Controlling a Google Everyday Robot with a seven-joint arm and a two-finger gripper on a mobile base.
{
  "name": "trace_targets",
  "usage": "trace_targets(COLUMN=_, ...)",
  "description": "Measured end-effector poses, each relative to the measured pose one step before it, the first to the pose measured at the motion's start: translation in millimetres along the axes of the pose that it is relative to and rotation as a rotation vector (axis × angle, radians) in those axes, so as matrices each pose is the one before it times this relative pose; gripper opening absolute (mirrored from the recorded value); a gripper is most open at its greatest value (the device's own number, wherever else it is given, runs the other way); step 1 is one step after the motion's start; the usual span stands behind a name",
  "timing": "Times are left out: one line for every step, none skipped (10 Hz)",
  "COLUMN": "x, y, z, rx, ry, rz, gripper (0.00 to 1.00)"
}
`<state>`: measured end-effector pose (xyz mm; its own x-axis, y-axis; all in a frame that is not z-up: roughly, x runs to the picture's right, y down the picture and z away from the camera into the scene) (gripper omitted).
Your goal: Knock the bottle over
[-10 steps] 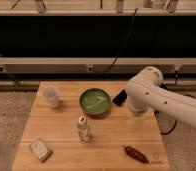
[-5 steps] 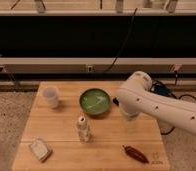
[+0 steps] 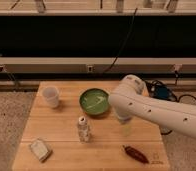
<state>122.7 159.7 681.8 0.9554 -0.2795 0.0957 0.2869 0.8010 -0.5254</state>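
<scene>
The bottle (image 3: 83,128) is small and clear with a white cap and a pale label. It stands upright near the middle of the wooden table (image 3: 61,130), in front of the green bowl (image 3: 95,101). My white arm (image 3: 156,112) reaches in from the right. My gripper (image 3: 125,125) hangs at its end, well above the table, to the right of the bottle and apart from it. It is mostly hidden by the arm.
A white cup (image 3: 51,96) stands at the back left. A pale flat packet (image 3: 40,149) lies at the front left. A dark red oblong thing (image 3: 136,154) lies at the front right. Behind the table is a dark wall with cables.
My arm has swung left and forward, from beside the bowl's right rim towards the table's middle, closer to the bottle. The bottle has not moved.
</scene>
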Motion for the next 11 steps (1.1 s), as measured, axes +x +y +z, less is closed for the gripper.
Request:
trace_targets(x=0.12, y=2.21, z=0.64, rx=-0.00291, ry=-0.00056, rz=0.00018, gripper=0.80)
trace_targets(x=-0.91, y=0.76, z=0.35, rx=-0.00162, ry=-0.00221, rz=-0.00368, gripper=0.80)
trace_targets(x=-4.28, y=-0.36, z=0.45, rx=-0.00112, ry=-0.00436, rz=-0.00918, gripper=0.80)
trace_targets(x=-5.09, y=-0.87, z=0.34, rx=-0.00039, ry=-0.00255, rz=-0.00762, gripper=0.80)
trace_targets(x=-4.07, y=-0.78, z=0.63, rx=-0.00082, ry=-0.00194, rz=-0.00583, gripper=0.80)
trace_targets(x=-2.96, y=0.15, z=0.68, rx=-0.00016, ry=-0.00345, rz=-0.00393, gripper=0.80)
trace_targets(x=0.14, y=1.36, z=0.44, rx=-0.00190, ry=-0.00126, rz=-0.00630, gripper=0.80)
trace_targets(x=-4.24, y=0.31, z=0.50, rx=-0.00315, ry=-0.00491, rz=-0.00795, gripper=0.80)
trace_targets(x=-9.86, y=-2.81, z=-0.30, rx=0.00009, ry=-0.00606, rz=-0.01034, gripper=0.80)
trace_targets(x=-12.16, y=-2.96, z=-0.02, rx=-0.00254, ry=-0.00701, rz=-0.01067, gripper=0.79)
trace_targets(x=-5.46, y=-1.99, z=-0.40, rx=0.00022, ry=-0.00091, rz=-0.00586, gripper=0.74)
